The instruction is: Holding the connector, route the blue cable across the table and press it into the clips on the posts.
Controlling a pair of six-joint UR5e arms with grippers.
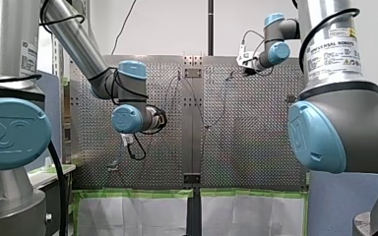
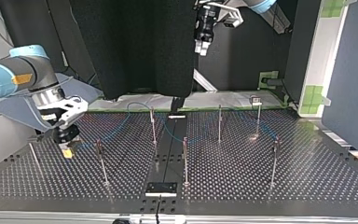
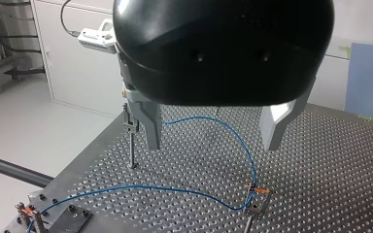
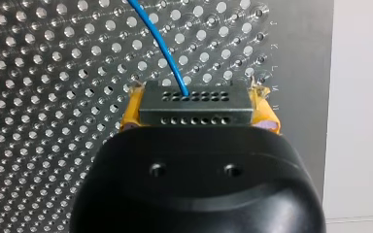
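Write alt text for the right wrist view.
My right arm's jaws, with yellow pads, are shut on a grey connector with two rows of small holes. A blue cable runs from its middle out over the perforated table.

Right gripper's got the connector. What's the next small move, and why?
Probably lift my right gripper a little and ease the connector toward the nearest post. Its yellow pads clamp the connector, the blue cable runs slack across the perforated table, and that post stands just beside the gripper in the top view. My left gripper hangs open and high, holding nothing.
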